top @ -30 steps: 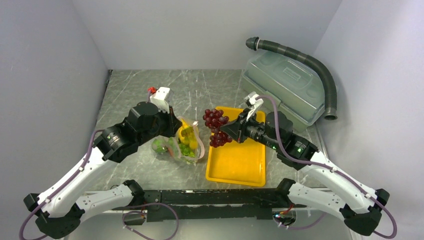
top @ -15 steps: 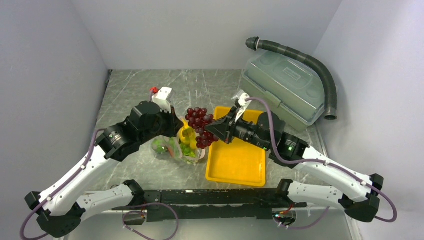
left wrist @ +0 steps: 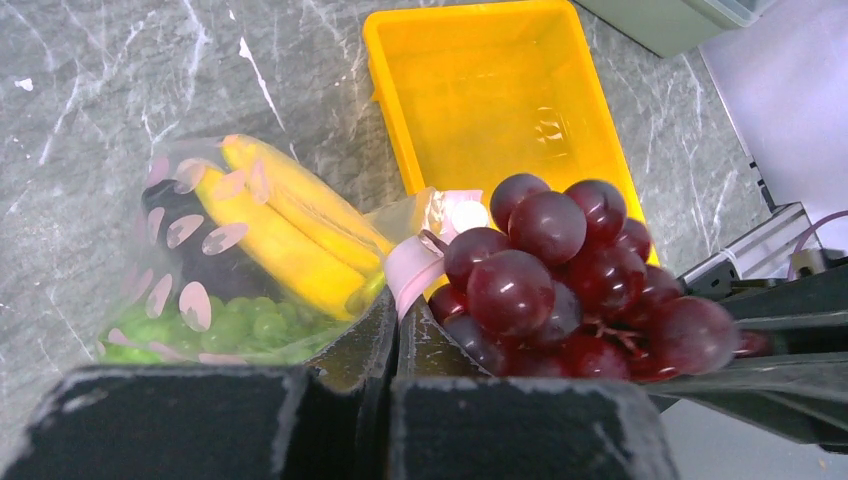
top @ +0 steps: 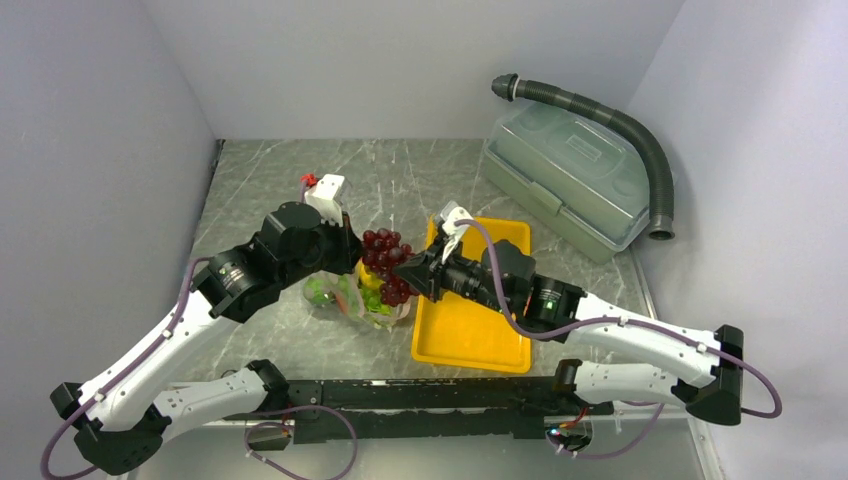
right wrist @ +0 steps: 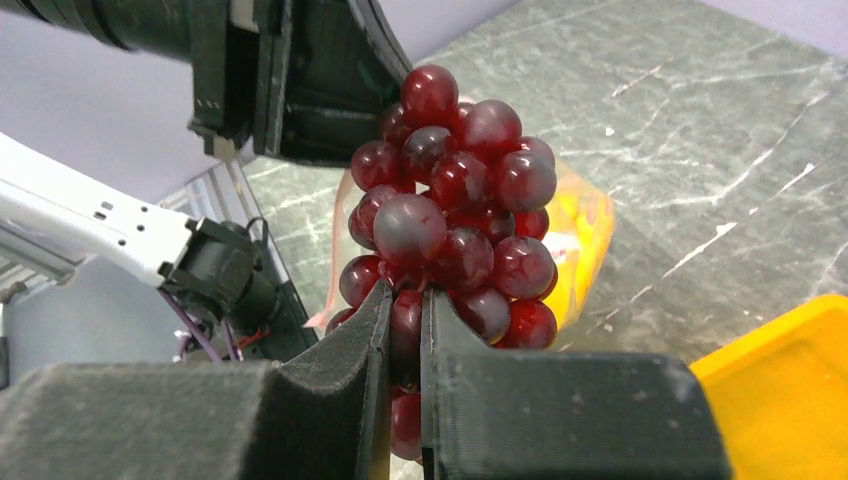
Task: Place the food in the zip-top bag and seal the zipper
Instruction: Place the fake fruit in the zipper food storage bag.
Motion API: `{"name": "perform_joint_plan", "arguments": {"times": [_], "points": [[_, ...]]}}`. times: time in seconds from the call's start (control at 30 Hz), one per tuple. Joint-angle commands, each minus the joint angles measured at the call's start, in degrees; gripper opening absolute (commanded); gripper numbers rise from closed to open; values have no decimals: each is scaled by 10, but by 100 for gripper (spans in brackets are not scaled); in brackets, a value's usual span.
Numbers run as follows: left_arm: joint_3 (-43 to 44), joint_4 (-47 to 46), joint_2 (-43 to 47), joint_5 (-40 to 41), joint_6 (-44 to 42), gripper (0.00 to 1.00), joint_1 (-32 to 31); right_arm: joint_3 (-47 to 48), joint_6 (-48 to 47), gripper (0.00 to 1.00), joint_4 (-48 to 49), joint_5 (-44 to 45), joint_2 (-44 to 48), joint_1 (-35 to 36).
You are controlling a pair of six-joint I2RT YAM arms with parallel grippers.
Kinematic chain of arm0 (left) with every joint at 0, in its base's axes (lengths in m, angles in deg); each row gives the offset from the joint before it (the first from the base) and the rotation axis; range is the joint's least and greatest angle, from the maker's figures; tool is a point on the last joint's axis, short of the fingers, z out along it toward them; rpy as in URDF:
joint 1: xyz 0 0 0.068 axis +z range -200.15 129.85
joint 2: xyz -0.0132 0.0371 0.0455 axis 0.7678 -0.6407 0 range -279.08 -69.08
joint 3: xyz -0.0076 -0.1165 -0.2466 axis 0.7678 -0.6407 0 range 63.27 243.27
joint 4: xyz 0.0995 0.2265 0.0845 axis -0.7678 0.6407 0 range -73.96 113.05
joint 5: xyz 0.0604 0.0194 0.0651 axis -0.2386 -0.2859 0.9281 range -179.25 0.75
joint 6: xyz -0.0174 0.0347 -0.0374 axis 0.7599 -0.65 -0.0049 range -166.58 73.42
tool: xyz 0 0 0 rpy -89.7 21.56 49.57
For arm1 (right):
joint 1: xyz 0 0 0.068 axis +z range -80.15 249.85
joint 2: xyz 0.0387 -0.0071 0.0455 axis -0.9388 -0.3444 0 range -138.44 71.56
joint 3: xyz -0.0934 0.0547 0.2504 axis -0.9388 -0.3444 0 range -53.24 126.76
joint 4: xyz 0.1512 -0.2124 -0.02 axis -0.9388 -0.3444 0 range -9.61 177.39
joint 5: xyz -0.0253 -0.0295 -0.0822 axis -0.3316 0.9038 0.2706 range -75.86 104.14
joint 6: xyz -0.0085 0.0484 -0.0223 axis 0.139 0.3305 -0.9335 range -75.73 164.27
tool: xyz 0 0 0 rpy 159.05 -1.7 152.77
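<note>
**Red grapes held up beside the bag's mouth**

Seen from above, the right tool [top: 420, 272] pinched a bunch of dark red grapes [top: 385, 262] in the air near the middle of the frame. Its two fingers squeezed the low part of the bunch, and the rest of the grapes stuck up above them. The grapes were not in the bag [top: 345, 300]. They hung right beside the pink strip [left wrist: 410, 268] at its mouth, close to the left tool [top: 345, 262].

The left tool was pressed together on the bag at that pink strip and held that edge up. The clear bag sat on the grey tabletop [top: 260, 170], a little left of the middle and just left of the yellow tray [top: 470, 335]. Inside the bag lay yellow bananas [left wrist: 290, 225], green grapes [left wrist: 245, 325] and something dark purple [left wrist: 195, 275].

A grey-green box with a lid [top: 570, 175] sat in the upper right of the frame. A dark bendy hose [top: 640, 140] curved around it.
</note>
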Motion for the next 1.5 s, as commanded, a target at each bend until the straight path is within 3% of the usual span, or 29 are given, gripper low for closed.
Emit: {"name": "perform_joint_plan", "arguments": {"times": [0.0, 0.57, 1.07, 1.47], "points": [[21, -26, 7, 0, 7, 0, 3, -17, -8, 0, 54, 29, -4, 18], [28, -23, -4, 0, 11, 0, 3, -11, -17, 0, 27, 104, -99, 109], [28, -21, -14, -55, 10, 0, 4, 76, -8, 0, 80, 143, -191, 90], [22, -28, -9, -78, 30, 0, 4, 127, 139, 0, 110, 186, -279, 34]]}}
